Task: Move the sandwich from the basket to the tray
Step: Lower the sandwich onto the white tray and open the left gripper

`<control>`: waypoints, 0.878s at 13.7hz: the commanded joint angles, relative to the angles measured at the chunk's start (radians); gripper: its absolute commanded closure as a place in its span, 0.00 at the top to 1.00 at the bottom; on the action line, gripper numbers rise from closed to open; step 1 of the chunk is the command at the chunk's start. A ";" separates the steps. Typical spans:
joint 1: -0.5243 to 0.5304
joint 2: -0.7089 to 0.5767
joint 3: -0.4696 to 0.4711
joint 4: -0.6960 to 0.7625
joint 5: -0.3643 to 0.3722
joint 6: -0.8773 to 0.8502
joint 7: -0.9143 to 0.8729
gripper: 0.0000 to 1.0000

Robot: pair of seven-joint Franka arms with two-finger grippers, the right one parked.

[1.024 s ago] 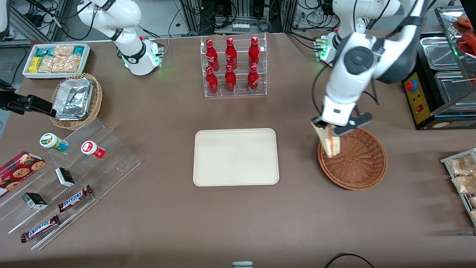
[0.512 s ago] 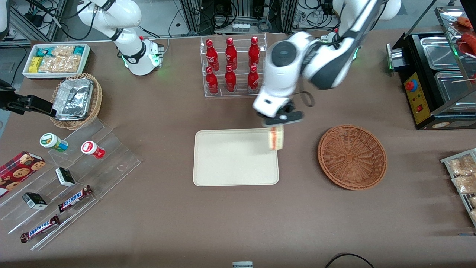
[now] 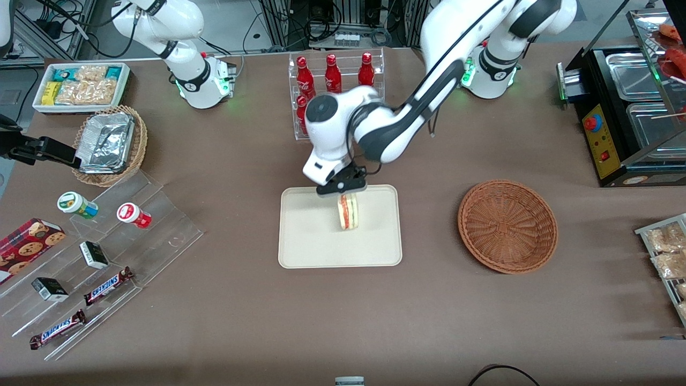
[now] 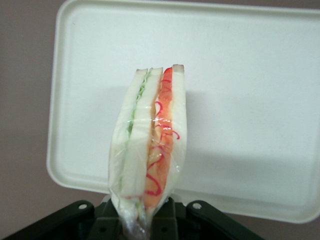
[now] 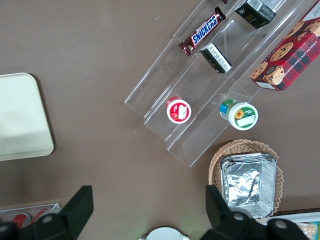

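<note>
The gripper point(image 3: 343, 194) hangs over the tray point(image 3: 305, 241), above the part of it nearest the rack of red bottles point(image 3: 333, 80), and its fingers are closed tight on the upper end of the sandwich point(image 3: 348, 212). The sandwich hangs straight down from the gripper with its cut edge turned toward the front camera, so the red, orange and green filling layers show as stripes between the pale bread. From the front view its lower end appears over the middle of the tray; whether it touches the tray surface cannot be told. In the left wrist view the sandwich point(image 4: 150, 150) is wrapped in clear film, its pinched end sits in the dark gripper point(image 4: 145, 222), and the cream tray point(image 4: 250, 100) spreads out beneath it with its rounded corners and low rim in sight. The basket point(image 3: 507, 226) sits on the brown worktop point(image 3: 343, 321) beside the tray, toward the working arm's end, well apart from the gripper, and holds nothing. The tray lies flat on the worktop, nearer the front camera than the rack of red bottles. Toward the parked arm's end of the worktop, well apart from the tray, stands a clear stepped display point(image 3: 134, 236) with snack bars and small pots.
</note>
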 commanded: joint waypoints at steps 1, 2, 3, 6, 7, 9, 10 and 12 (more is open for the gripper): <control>-0.036 0.100 0.011 0.115 0.047 -0.017 -0.019 0.00; -0.038 0.120 0.011 0.123 0.061 0.011 -0.022 0.00; -0.047 0.131 0.011 0.123 0.064 0.053 -0.022 0.00; -0.050 0.145 0.012 0.126 0.084 0.089 -0.024 0.00; -0.050 0.145 0.012 0.123 0.101 0.089 -0.024 0.00; -0.049 0.145 0.018 0.123 0.110 0.088 -0.022 0.00; -0.049 0.145 0.028 0.123 0.110 0.088 -0.021 0.00; -0.049 0.158 0.043 0.124 0.115 0.088 -0.021 0.00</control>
